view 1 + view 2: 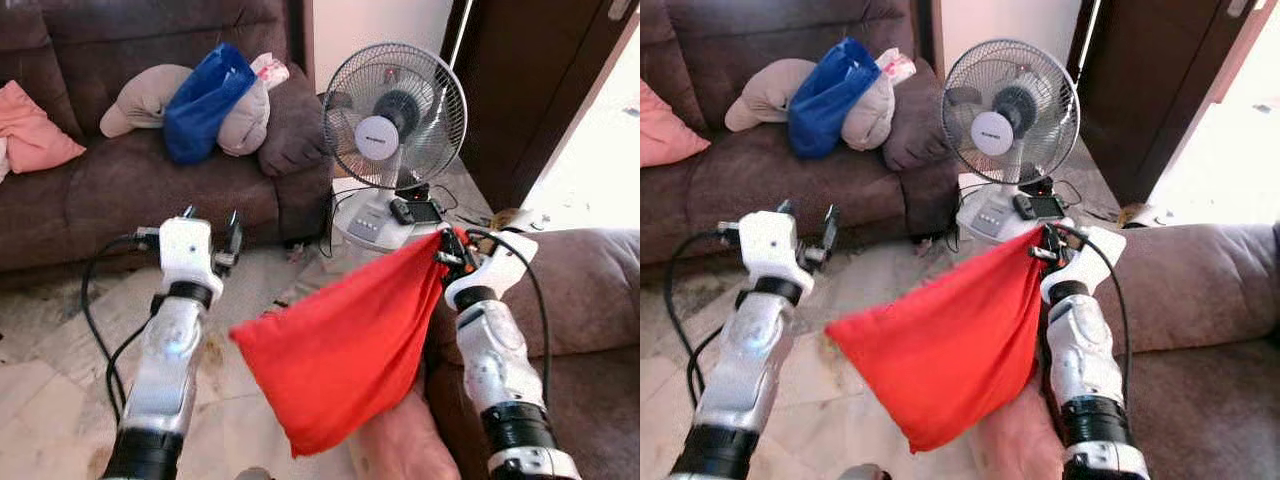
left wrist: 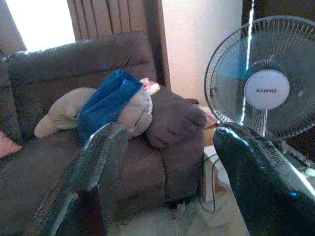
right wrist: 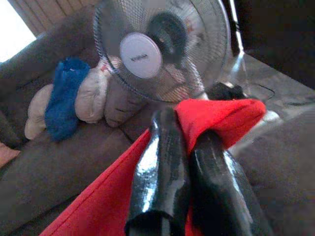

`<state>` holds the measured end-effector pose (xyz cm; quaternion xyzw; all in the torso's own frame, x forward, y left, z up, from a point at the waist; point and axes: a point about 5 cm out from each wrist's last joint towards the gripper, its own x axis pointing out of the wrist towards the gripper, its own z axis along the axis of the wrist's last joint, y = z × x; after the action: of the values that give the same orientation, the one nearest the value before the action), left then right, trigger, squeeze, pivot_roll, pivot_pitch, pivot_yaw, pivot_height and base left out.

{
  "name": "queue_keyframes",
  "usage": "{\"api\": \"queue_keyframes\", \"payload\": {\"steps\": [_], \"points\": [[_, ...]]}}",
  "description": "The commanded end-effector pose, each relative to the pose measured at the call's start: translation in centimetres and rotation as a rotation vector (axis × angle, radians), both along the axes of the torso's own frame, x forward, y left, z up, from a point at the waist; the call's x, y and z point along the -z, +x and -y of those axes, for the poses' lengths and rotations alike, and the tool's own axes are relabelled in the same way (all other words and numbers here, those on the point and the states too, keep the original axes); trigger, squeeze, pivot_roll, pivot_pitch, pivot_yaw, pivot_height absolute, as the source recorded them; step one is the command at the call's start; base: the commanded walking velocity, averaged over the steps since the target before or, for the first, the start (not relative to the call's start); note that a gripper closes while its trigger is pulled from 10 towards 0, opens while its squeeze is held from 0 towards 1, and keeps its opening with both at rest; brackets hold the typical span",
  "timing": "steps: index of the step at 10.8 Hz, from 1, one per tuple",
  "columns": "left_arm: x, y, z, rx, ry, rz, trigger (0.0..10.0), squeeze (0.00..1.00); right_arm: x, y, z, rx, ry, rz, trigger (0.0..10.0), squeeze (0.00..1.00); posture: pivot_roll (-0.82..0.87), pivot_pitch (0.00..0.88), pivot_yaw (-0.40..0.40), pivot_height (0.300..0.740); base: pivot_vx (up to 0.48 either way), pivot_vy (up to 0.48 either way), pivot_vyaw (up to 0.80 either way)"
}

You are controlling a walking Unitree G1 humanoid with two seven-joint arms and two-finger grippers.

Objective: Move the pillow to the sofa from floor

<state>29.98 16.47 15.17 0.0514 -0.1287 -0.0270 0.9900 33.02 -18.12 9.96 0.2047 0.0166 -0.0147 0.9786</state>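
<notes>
Head views: right gripper (image 1: 447, 250) pinches one corner of the red pillow (image 1: 340, 350), which hangs clear of the floor (image 1: 50, 370) beside the near sofa (image 1: 590, 290). Left gripper (image 1: 212, 232) is raised, holding nothing.

Left wrist view: fingers (image 2: 98, 162) spread apart, facing the far sofa (image 2: 49, 167) and fan (image 2: 266, 88).

Right wrist view: fingers (image 3: 162, 162) closed on red fabric.

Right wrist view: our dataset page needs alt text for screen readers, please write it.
The right claw is shut on a corner of a bright red fabric pillow. Behind it stand a grey table fan and a brown sofa holding a blue bag and beige cushions.
</notes>
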Motion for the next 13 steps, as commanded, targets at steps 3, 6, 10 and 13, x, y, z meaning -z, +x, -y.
{"api": "queue_keyframes", "payload": {"steps": [3, 6, 10, 13], "points": [[0.1, -1.3, 0.7, 0.034, -0.043, -0.021, 10.0, 1.00, -2.0, 0.9, 0.2, 0.033, -0.020, 0.095, 10.0, 0.00, 0.12, 0.000, -0.006, 0.740, 0.000, 0.000, 0.00], [0.9, -1.8, -2.0, -0.105, -0.251, -0.073, 10.0, 1.00, -1.8, 1.1, 0.1, 0.024, -0.023, 0.096, 10.0, 0.00, 0.12, 0.000, -0.015, 0.740, 0.000, 0.000, 0.00], [1.7, -1.7, -5.1, -0.168, -0.445, -0.103, 10.0, 1.00, -1.9, 1.1, -0.1, 0.008, -0.028, 0.099, 10.0, 0.00, 0.12, 0.000, -0.021, 0.740, 0.000, 0.000, 0.00], [3.2, -1.5, -6.1, -0.146, -0.516, -0.174, 10.0, 1.00, -1.9, 1.2, 0.0, -0.005, -0.031, 0.095, 10.0, 0.00, 0.11, 0.000, -0.023, 0.740, 0.000, 0.000, 0.00]]}}
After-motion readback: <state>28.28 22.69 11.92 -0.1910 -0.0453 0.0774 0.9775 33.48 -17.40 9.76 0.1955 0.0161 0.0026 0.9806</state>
